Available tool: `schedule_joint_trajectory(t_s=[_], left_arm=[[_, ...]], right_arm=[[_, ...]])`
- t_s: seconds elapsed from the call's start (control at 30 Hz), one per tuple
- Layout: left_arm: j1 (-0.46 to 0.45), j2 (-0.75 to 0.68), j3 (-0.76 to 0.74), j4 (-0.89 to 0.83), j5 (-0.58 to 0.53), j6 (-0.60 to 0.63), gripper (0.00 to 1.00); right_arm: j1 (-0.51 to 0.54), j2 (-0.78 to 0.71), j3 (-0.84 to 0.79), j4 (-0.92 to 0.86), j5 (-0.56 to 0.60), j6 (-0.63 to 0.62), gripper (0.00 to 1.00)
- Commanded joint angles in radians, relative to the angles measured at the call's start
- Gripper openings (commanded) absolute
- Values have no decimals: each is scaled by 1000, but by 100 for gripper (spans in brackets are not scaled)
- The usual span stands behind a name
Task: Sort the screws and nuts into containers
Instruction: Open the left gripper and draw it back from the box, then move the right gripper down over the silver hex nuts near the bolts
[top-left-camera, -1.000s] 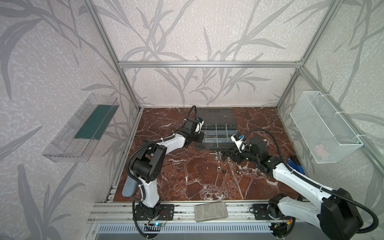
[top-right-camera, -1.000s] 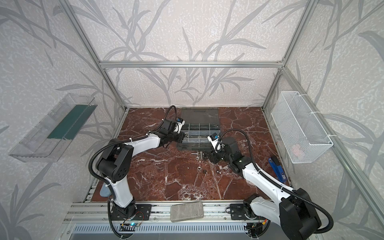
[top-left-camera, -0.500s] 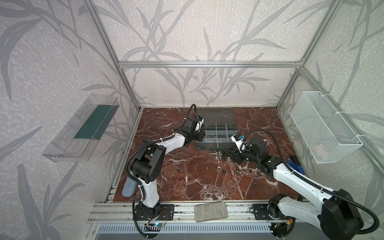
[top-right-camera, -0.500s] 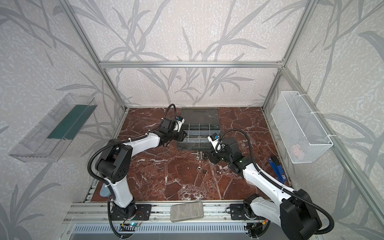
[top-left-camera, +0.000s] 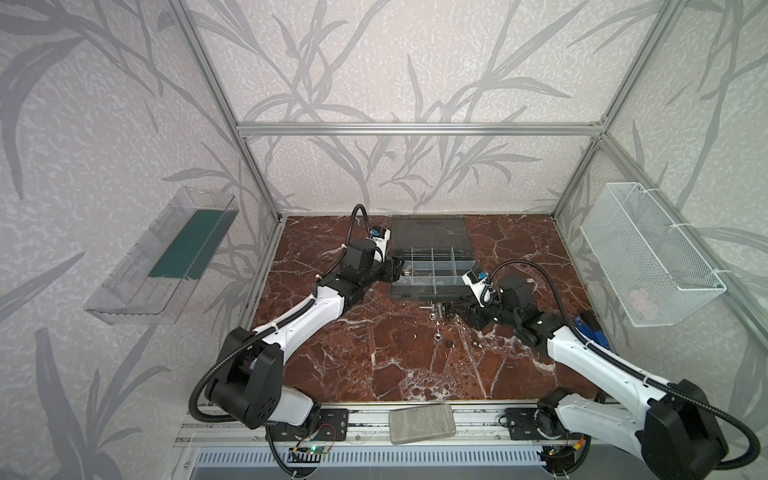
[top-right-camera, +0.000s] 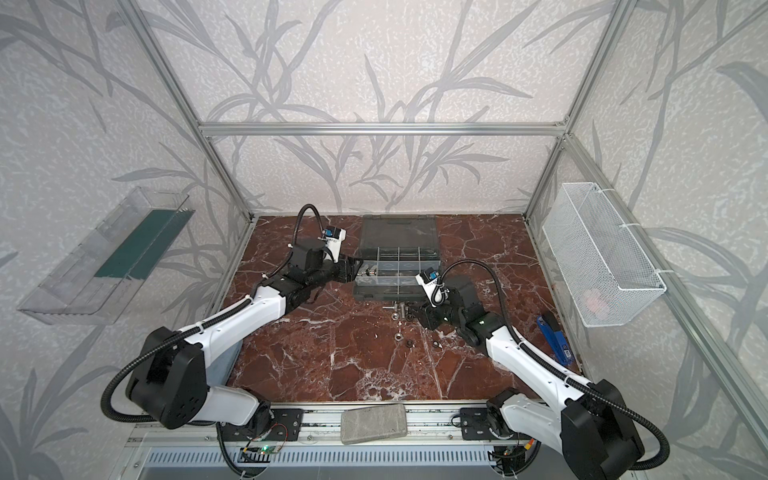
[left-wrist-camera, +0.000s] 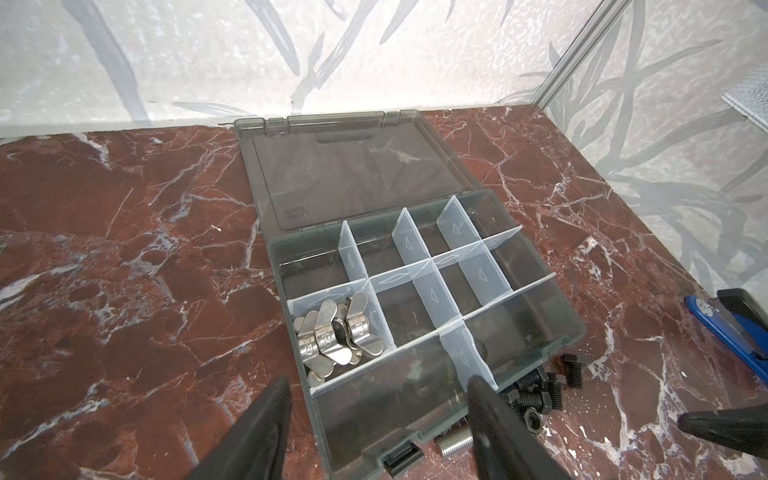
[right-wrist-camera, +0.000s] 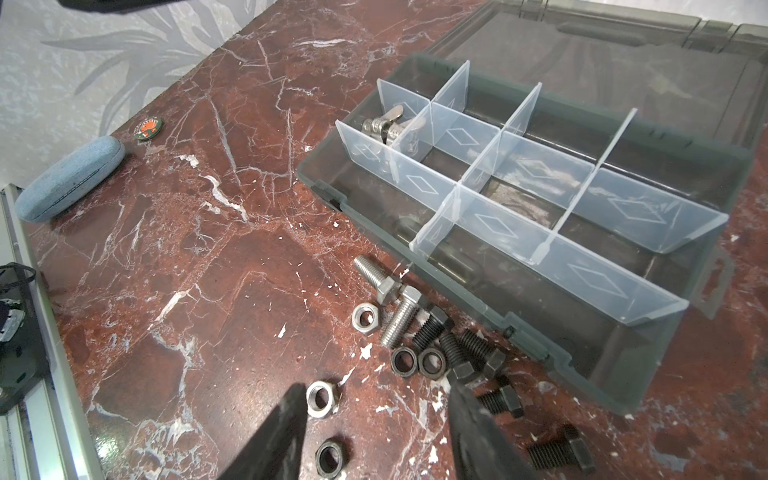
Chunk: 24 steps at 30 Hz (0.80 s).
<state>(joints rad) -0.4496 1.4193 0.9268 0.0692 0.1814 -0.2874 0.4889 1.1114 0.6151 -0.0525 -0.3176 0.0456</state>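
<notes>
The dark grey organizer case (left-wrist-camera: 275, 266) lies open, its clear-walled containers in a grid. One cell holds several silver winged nuts (left-wrist-camera: 332, 336). My left gripper (left-wrist-camera: 379, 380) hangs open and empty over the case's near left corner (top-left-camera: 401, 270). Silver screws (right-wrist-camera: 399, 320), black screws (right-wrist-camera: 469, 349) and black nuts (right-wrist-camera: 417, 361) lie on the marble in front of the case. My right gripper (right-wrist-camera: 376, 386) is open just above the table (top-left-camera: 461, 318), with a silver hex nut (right-wrist-camera: 322, 398) beside one finger and a dark nut (right-wrist-camera: 329, 457) between the fingers.
A blue oval case (right-wrist-camera: 70, 183) and a small round cap (right-wrist-camera: 148, 128) lie by the left wall. A blue tool (top-left-camera: 590, 328) lies at the right edge. On the side walls hang a white mesh basket (top-left-camera: 648, 257) and a clear tray (top-left-camera: 166, 253).
My left gripper has gone from shut to open over the case's left side. The right arm has stayed almost still.
</notes>
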Motion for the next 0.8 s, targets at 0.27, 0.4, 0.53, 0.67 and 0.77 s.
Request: schedule_joint_trajectory(t_s=[0.27, 0.4, 0.53, 0.67, 0.77], left_arm=[[4, -185, -274, 44, -59, -198, 79], [5, -224, -289, -47, -105, -187, 81], [15, -246, -309, -107, -147, -190, 82], [28, -237, -327, -110, -128, -198, 89], [36, -229, -334, -94, -105, -209, 95]], right_arm=[[9, 0, 12, -23, 38, 126, 72], [22, 13, -9, 1, 70, 169, 73], [46, 34, -27, 10, 104, 212, 73], [87, 65, -40, 11, 142, 238, 73], [121, 95, -30, 0, 173, 245, 73]])
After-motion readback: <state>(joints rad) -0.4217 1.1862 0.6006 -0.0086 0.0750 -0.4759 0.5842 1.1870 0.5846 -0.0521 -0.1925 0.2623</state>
